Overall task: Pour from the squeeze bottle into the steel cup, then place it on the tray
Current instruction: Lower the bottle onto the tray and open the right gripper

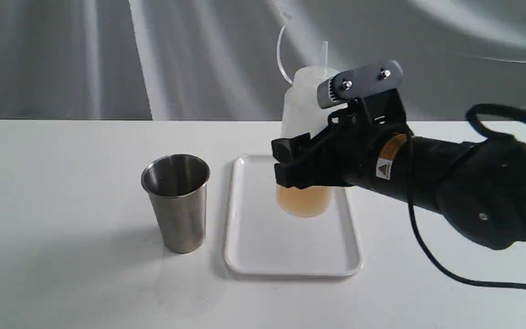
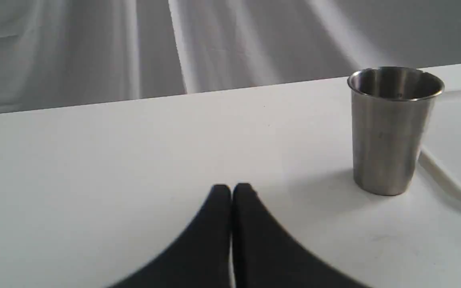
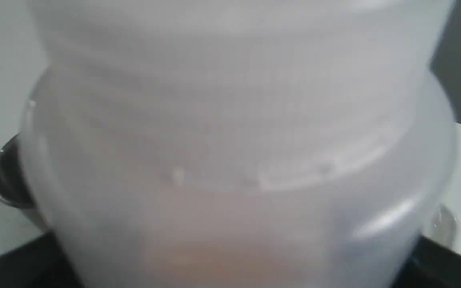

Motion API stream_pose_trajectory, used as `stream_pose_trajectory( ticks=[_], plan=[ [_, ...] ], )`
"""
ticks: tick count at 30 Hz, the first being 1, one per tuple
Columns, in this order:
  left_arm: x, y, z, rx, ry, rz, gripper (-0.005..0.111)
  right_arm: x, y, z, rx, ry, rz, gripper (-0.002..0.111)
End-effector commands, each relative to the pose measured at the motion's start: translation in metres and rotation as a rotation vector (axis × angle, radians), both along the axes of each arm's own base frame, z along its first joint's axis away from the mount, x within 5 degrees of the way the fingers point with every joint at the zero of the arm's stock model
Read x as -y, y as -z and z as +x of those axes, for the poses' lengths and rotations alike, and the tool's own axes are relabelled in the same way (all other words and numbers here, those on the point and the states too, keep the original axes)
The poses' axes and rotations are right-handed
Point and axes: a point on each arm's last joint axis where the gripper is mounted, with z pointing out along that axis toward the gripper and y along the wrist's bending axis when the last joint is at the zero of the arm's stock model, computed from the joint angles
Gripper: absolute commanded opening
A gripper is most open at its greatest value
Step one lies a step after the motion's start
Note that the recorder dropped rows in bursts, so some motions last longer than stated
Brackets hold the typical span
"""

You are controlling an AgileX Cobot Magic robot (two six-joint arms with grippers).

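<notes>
The squeeze bottle [image 1: 303, 114] stands upright over the far half of the white tray [image 1: 290, 256], with amber liquid low inside. I cannot tell whether its base touches the tray. My right gripper [image 1: 292, 167] is shut on the bottle's lower body, coming in from the right. In the right wrist view the bottle [image 3: 230, 160] fills the picture, dark fingers [image 3: 10, 268] show at the edge, and the cup's rim [image 3: 8, 176] peeks out behind. The steel cup [image 1: 178, 205] stands upright just left of the tray. My left gripper [image 2: 231, 192] is shut and empty, well above the table, short of the cup [image 2: 390, 136].
The white table [image 1: 62, 228] ends at a grey draped backdrop. A black cable [image 1: 427, 256] hangs from the right arm onto the table, right of the tray. The tray's rim [image 2: 446, 180] lies just beyond the cup in the left wrist view.
</notes>
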Motion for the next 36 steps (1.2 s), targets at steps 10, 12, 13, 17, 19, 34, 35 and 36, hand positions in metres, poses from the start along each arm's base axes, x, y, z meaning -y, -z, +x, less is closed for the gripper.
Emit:
stream_pose_trajectory(
  ticks=[10, 12, 13, 17, 19, 34, 35, 36],
  plan=[
    [0.000, 0.001, 0.000, 0.005, 0.005, -0.004, 0.000, 0.001, 0.049, 0.023, 0.087, 0.054, -0.057, 0.014],
    [0.000, 0.001, 0.000, 0.005, 0.005, -0.004, 0.000, 0.002, 0.054, 0.026, 0.094, 0.080, -0.052, 0.014],
    [0.000, 0.001, 0.000, 0.005, 0.005, -0.004, 0.000, 0.003, 0.055, 0.027, 0.096, 0.090, -0.046, 0.014],
    [0.000, 0.001, 0.000, 0.005, 0.005, -0.004, 0.000, -0.001, 0.059, 0.039, 0.104, 0.094, -0.044, 0.014],
    [0.000, 0.001, 0.000, 0.005, 0.005, -0.006, 0.000, -0.004, 0.059, 0.046, 0.113, 0.094, -0.042, 0.014],
    [0.000, 0.001, 0.000, 0.005, 0.006, -0.002, 0.000, -0.009, 0.082, 0.066, 0.057, 0.118, -0.040, 0.014],
    [0.000, 0.001, 0.000, 0.005, 0.006, -0.002, 0.000, -0.009, 0.083, 0.066, 0.053, 0.118, -0.041, 0.014],
    [0.000, 0.001, 0.000, 0.005, 0.006, -0.002, 0.000, -0.009, 0.086, 0.066, 0.048, 0.118, -0.043, 0.014]
  ],
)
